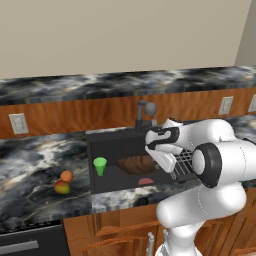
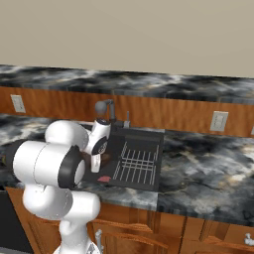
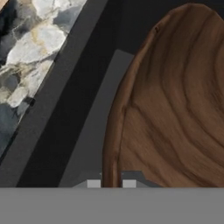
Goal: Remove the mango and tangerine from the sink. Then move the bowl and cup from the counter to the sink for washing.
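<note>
Fingers (image 3: 93, 183) are pinched nearly closed on the rim of the bowl (image 3: 175, 109), which is held over the sink (image 1: 112, 145), basin floor directly below.

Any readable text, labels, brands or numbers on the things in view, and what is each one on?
None to read: no words, numbers or brand marks on the cup, bowl, mango, tangerine, sink or wall outlets.
</note>
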Robot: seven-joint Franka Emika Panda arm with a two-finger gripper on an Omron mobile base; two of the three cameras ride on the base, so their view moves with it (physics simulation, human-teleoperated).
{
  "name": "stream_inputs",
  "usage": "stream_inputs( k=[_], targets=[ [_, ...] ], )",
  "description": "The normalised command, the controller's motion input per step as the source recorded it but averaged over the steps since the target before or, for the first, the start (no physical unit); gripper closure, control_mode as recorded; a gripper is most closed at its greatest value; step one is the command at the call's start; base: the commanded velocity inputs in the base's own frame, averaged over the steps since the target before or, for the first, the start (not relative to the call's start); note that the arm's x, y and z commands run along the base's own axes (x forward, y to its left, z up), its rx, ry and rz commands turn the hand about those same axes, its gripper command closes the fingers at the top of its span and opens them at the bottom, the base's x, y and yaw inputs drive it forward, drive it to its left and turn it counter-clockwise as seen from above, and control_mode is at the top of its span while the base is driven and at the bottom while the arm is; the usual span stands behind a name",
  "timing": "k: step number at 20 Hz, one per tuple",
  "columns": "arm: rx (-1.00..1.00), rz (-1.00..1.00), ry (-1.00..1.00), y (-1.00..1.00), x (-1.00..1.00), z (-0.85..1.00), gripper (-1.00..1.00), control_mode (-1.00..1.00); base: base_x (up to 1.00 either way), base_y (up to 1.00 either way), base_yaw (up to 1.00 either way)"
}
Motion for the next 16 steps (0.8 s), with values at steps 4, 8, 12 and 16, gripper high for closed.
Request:
stream_inputs(
  k=[4,8,12,16],
  targets=[
    [0.0,0.0,0.03,0.0,0.06,-0.16,1.0,-1.0,0.0,0.0,0.0],
    [0.0,0.0,0.01,-0.01,0.05,-0.16,1.0,-1.0,0.0,0.0,0.0],
    [0.0,0.0,0.0,-0.01,0.05,-0.15,1.0,-1.0,0.0,0.0,0.0],
    [0.0,0.0,0.0,0.0,0.02,-0.15,1.0,-1.0,0.0,0.0,0.0]
  ],
)
